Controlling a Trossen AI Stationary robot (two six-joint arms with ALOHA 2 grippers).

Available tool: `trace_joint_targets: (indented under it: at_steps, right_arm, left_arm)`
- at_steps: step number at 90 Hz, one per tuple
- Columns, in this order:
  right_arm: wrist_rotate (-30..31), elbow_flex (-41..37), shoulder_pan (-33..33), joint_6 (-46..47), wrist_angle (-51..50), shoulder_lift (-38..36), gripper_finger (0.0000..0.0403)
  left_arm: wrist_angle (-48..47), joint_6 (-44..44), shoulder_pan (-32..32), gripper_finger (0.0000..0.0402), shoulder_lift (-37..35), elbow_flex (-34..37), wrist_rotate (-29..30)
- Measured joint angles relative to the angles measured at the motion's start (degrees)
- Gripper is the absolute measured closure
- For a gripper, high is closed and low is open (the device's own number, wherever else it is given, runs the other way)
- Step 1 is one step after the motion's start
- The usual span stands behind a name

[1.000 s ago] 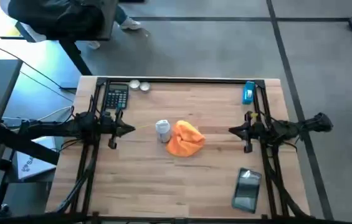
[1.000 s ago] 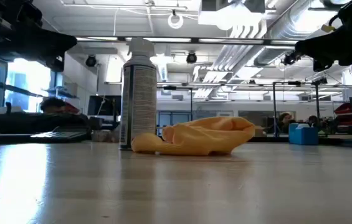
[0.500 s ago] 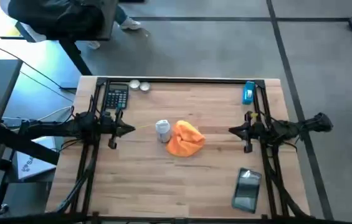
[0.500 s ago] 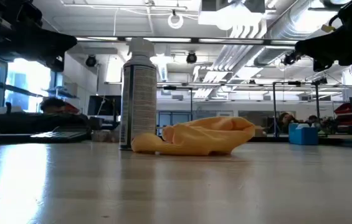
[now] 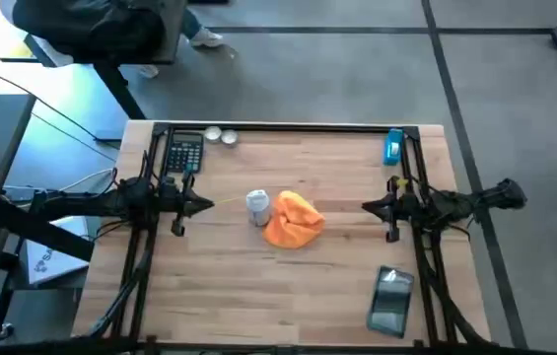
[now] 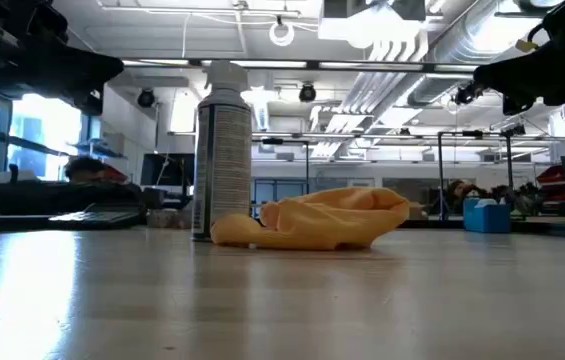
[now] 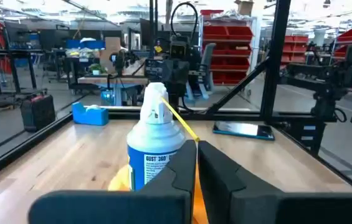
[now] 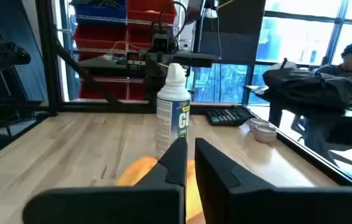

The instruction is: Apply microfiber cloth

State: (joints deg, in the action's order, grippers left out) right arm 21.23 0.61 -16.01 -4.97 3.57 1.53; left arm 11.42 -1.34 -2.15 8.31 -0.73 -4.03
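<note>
Nothing moved, microfiber cloth (image 5: 293,219) on wooden table (image 5: 219,286)

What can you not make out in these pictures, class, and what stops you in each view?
- Orange cloth: in both wrist views, that arm's own fingers cover most of it.
- Spray can: its label is cut off by the fingers in the wrist views and too small to read from above.
- Phone: its screen shows only glare from above.
- Calculator: keys too small to read.
</note>
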Motion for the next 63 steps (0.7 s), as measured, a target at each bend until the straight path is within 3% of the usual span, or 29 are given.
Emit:
trace_joint_targets:
  at_steps: [35, 42, 51, 63]
  right_arm:
    - [0.01, 0.0, 0.02, 0.0, 0.0, 0.01, 0.0402]
    - [0.0, 0.01, 0.0, 0.0, 0.0, 0.01, 0.0402]
    - [0.02, 0.01, 0.0, 0.0, 0.01, 0.01, 0.0402]
    - [0.0, 0.01, 0.02, 0.0, 0.0, 0.01, 0.0402]
  left_arm:
    - [0.84, 1.05, 0.0, 0.0401, 0.01, 0.0, 0.42]
    - [2.93, 2.53, 0.0, 0.0401, 0.01, 0.0, 1.37]
    - [5.0, -4.51, 0.0, 0.0401, 0.03, 0.0, 2.61]
    - [14.15, -5.78, 0.0, 0.0401, 0.01, -0.01, 4.63]
